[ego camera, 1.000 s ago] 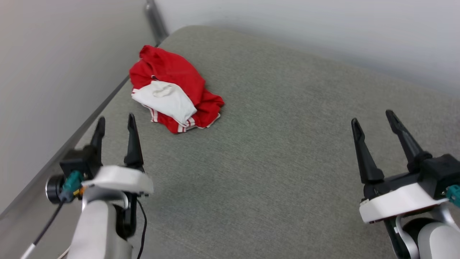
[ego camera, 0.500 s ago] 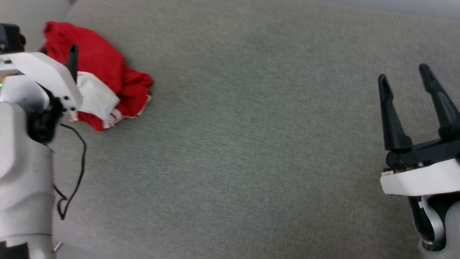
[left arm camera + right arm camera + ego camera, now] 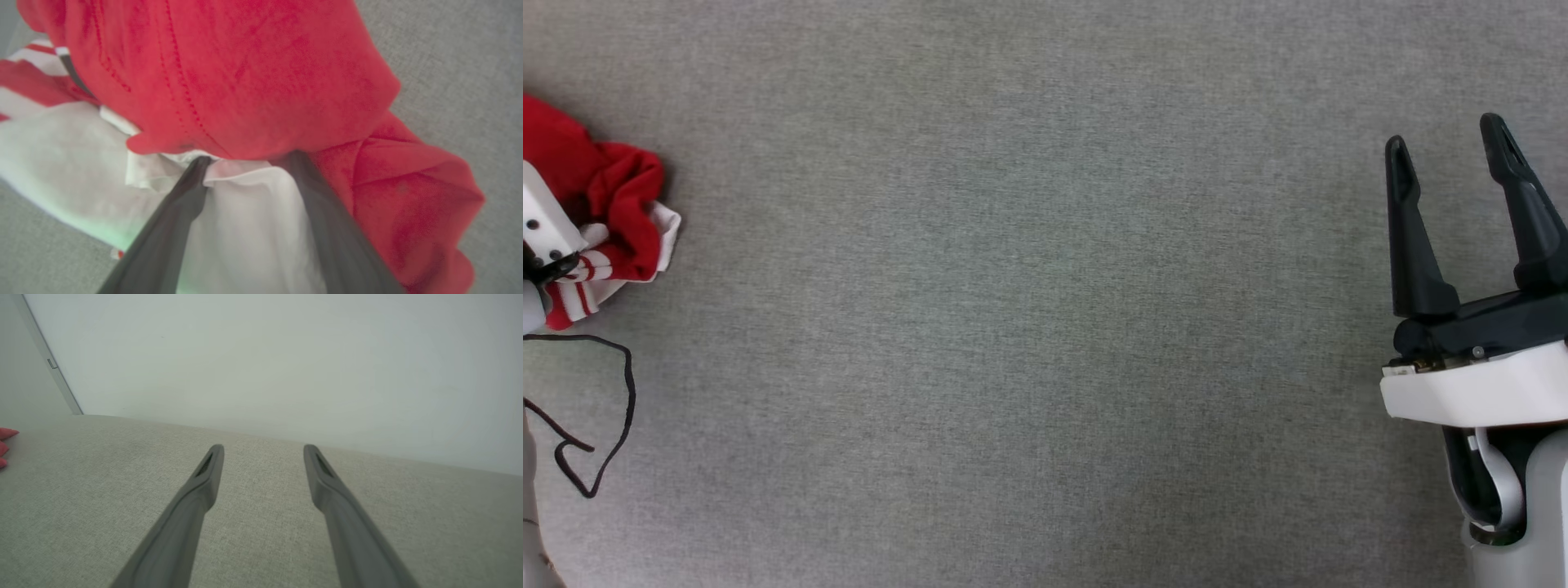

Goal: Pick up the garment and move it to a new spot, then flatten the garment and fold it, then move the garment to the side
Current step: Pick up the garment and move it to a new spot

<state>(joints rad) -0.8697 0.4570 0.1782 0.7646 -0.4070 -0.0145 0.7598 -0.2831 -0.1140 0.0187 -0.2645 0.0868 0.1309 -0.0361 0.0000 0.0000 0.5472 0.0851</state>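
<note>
The garment (image 3: 613, 188) lies crumpled on the grey padded surface (image 3: 1045, 327) at the far left edge of the head view: red fabric with white, red-striped trim. The white casing of my left wrist (image 3: 541, 224) covers part of it there. In the left wrist view my left gripper (image 3: 249, 159) stands open. Its dark fingers (image 3: 171, 220) straddle the garment's white sleeve (image 3: 245, 228), and their tips reach under a red fold (image 3: 245, 73). My right gripper (image 3: 1444, 135) hovers open and empty at the far right, well away from the garment, with bare surface between its fingers (image 3: 263, 449).
A loose black cable (image 3: 613, 408) loops on the surface below the garment. A pale wall (image 3: 286, 367) rises behind the surface's far edge, with a metal corner strip (image 3: 53, 365) at its left. A scrap of red garment (image 3: 4, 437) shows at the right wrist view's left edge.
The head camera has swung down and to the right, so the garment now sits at the picture's left edge. My left gripper has reached forward onto the garment. The right gripper stays open.
</note>
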